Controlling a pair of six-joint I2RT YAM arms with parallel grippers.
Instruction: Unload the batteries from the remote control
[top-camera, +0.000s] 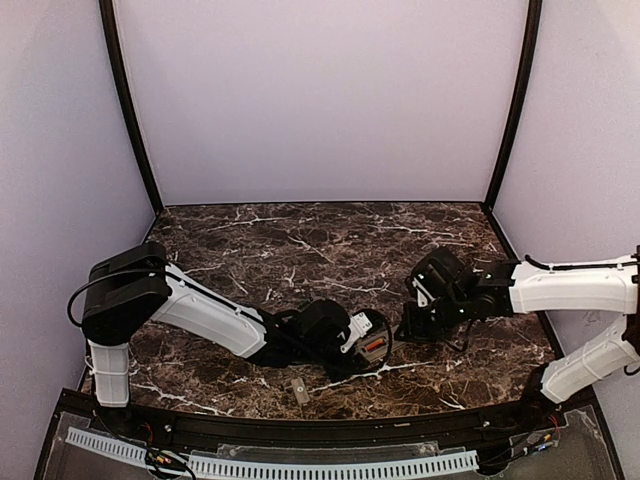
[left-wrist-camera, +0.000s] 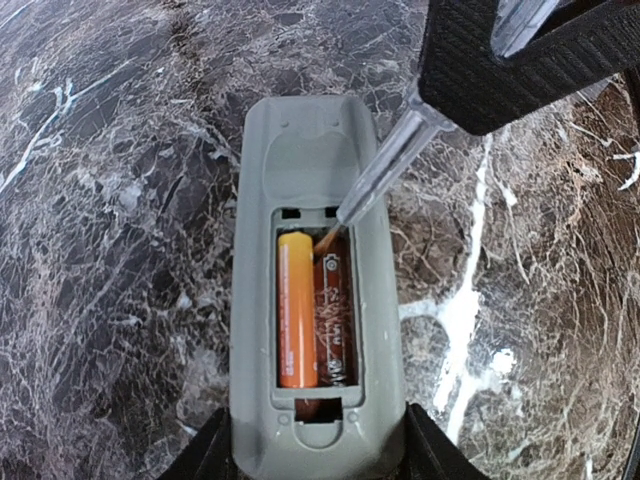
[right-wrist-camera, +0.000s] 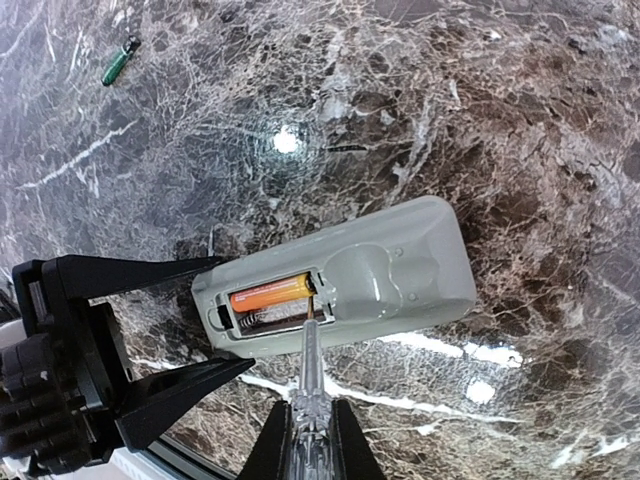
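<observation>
Near the front of the table (top-camera: 300, 240), the left gripper (left-wrist-camera: 318, 455) clamps the remote control (left-wrist-camera: 310, 150) (grey back up) with one battery (left-wrist-camera: 297, 310) bare inside, while the right gripper (right-wrist-camera: 312, 445) pinches a thin clear tool (left-wrist-camera: 385, 170) at its end; next, probably, a gentle pry.

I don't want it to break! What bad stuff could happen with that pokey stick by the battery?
The tool in the right end effector could slip and scratch the orange battery. A levered battery might pop out and roll away. The left end effector holds only one end of the remote control, so prying might twist it loose.
</observation>
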